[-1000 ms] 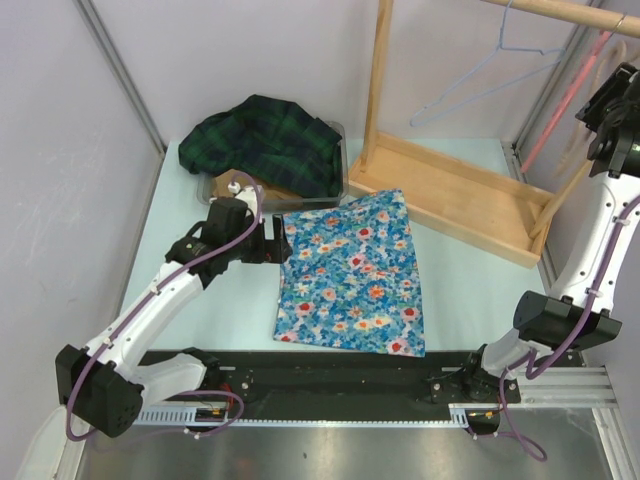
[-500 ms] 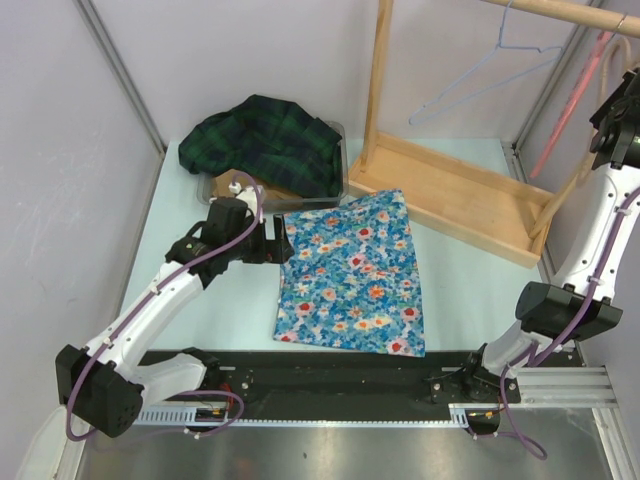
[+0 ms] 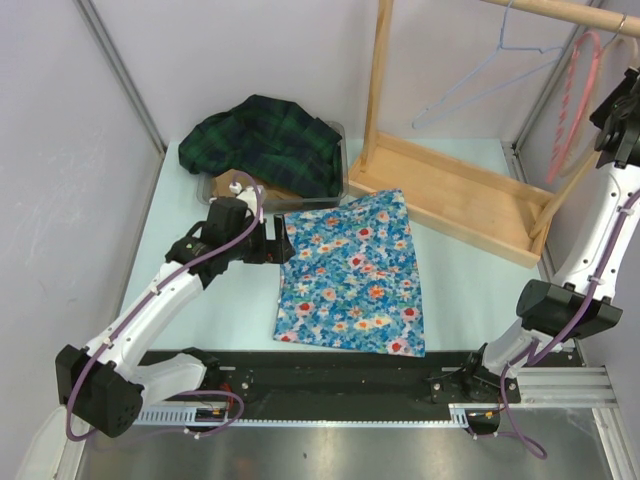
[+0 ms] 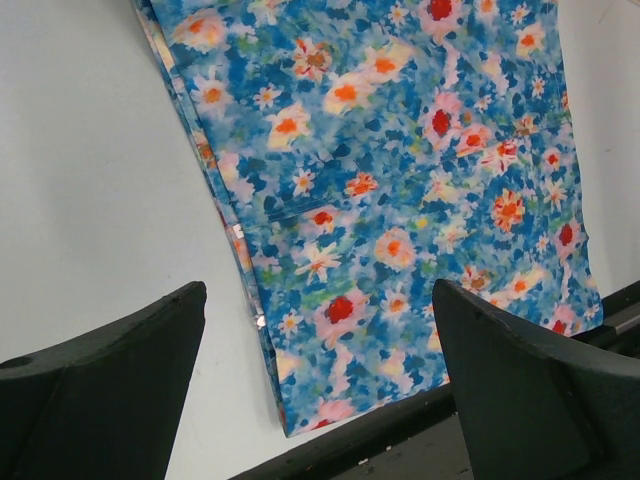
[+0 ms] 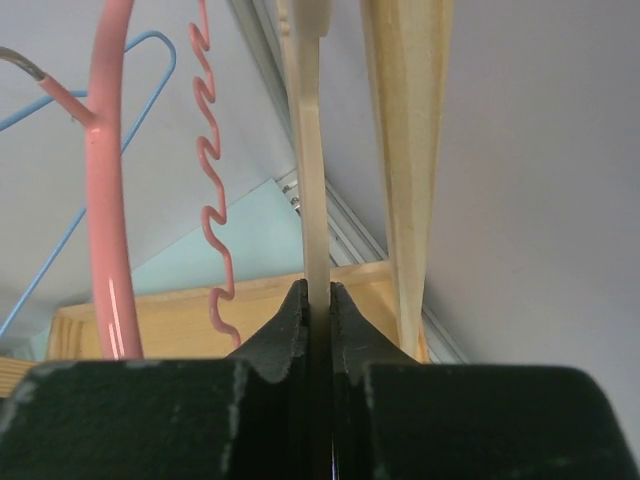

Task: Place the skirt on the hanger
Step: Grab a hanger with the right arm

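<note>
1. Hovering low over the pale table (image 3: 220, 290), well to the left of the wooden clothes rack (image 3: 470, 200), the left gripper (image 3: 278, 245) has its black fingers spread wide and holds nothing. It sits at the left side of the skirt, toward its rack end, probably so it can pinch that edge.
2. A clear plastic bin (image 3: 344, 165), heaped with dark green plaid cloth (image 3: 265, 140), stands just left of the rack's left post. It plays no part in the task.
3. The blue floral fabric skirt (image 3: 350, 275) lies flat on the table, just in front of the left end of the rack's base. Its far right corner looks to be touching or nearly touching that base.
4. The skirt's long axis runs from the rack's base back toward the arm bases, leaning slightly. The narrower end, probably the waist, points toward the rack. The wider hem points toward the near edge of the table.
5. A pink plastic hanger (image 5: 110, 200) with a wavy inner strand hangs at the right end of the rack.
6. The right gripper (image 5: 320, 305) is raised high at the rack's right end. Its fingers are pressed together on the thin bar of a cream-coloured hanger (image 5: 312, 150). This grip probably serves to bring the hanger down to the skirt. The hanger's hook is out of sight.
</note>
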Action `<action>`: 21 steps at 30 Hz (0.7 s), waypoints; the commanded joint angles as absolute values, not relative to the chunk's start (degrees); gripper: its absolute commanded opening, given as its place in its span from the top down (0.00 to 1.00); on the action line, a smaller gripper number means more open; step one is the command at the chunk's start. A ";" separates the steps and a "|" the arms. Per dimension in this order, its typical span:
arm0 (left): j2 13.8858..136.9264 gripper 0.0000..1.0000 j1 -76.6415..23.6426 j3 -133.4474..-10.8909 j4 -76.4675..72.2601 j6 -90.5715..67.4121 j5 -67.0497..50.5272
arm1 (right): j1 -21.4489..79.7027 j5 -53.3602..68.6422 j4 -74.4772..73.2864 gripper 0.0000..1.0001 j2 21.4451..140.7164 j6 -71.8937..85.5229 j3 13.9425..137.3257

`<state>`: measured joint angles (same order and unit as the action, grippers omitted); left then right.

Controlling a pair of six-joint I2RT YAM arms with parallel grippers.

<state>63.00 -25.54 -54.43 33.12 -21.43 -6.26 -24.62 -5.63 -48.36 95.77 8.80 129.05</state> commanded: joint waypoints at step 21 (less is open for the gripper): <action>60.38 0.01 -25.49 -55.63 33.84 -21.09 -6.59 | -12.42 -15.11 -45.87 1.00 65.67 16.61 101.04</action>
<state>62.00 -25.54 -54.43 33.74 -21.37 -6.26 -17.96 -9.91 -48.14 73.52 13.06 111.92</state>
